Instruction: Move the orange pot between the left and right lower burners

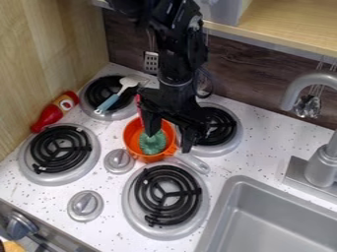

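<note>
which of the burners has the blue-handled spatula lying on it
The back left burner, beside the wood panel: it alone has a spatula lying over its black coil, pale head toward the back.

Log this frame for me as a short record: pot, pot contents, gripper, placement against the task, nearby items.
pot: orange pot, upright between the nearer-right burner and the two far burners
contents: green item
gripper: black gripper, open, fingers apart over the pot's right side
placement: not in the gap between the nearer-left burner and nearer-right burner
beside pot: gray knob
far-left burner: blue-handled spatula lying across it
left edge: red bottle, lying down
lower right: gray sink
</note>
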You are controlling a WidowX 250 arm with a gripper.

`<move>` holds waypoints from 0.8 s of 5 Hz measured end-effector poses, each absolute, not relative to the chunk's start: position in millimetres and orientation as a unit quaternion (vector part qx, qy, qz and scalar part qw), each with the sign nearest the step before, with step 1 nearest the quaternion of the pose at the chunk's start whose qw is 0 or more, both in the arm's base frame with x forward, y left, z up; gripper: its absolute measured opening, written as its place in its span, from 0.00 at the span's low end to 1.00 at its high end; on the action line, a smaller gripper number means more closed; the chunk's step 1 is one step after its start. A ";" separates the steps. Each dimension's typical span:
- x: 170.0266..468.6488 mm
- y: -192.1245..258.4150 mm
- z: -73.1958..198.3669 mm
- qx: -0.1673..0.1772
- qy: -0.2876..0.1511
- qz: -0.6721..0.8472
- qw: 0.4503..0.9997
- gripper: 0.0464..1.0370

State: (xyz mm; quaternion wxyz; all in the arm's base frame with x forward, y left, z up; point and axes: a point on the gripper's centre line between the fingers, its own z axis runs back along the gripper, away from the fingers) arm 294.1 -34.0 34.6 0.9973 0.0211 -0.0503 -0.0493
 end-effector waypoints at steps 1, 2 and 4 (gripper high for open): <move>291.5 -33.0 27.5 0.025 -0.037 -0.043 0.998 0.96; 297.4 -31.9 14.8 0.079 -0.032 0.049 0.995 0.96; 331.6 -34.5 -9.1 0.078 -0.084 0.219 0.969 0.96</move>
